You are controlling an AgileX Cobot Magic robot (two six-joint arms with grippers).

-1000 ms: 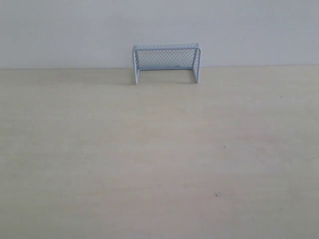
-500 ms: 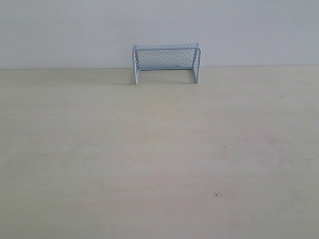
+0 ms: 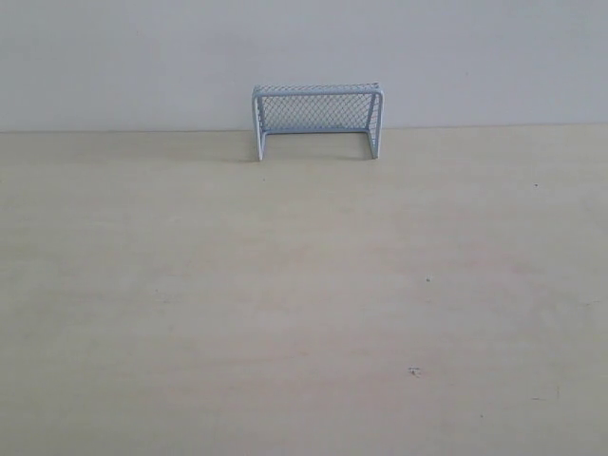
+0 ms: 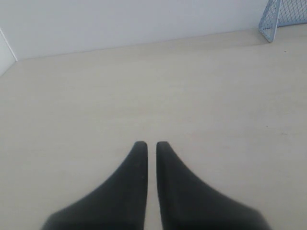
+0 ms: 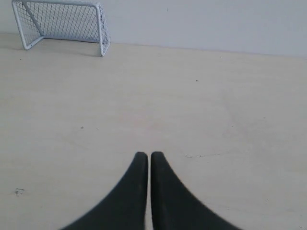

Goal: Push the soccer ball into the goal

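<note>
Both closed on nothing: my left gripper (image 4: 151, 143) and right gripper (image 5: 149, 154), smooth, black, tapered, hover well short of the goal (image 3: 317, 91). It has a pale frame and fine mesh, and is backed against the white wall (image 3: 142, 57) on the light wood-grain table (image 3: 285, 313).

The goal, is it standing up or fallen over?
Upright: the goal stands on both posts, crossbar level on top.

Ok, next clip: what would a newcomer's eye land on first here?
The small pale blue-white goal with mesh netting stands alone at the far edge of the pale wooden table, against the white wall. No soccer ball shows in any view. The black left end effector and the black right end effector hover over the tabletop, fingers nearly together.
</note>
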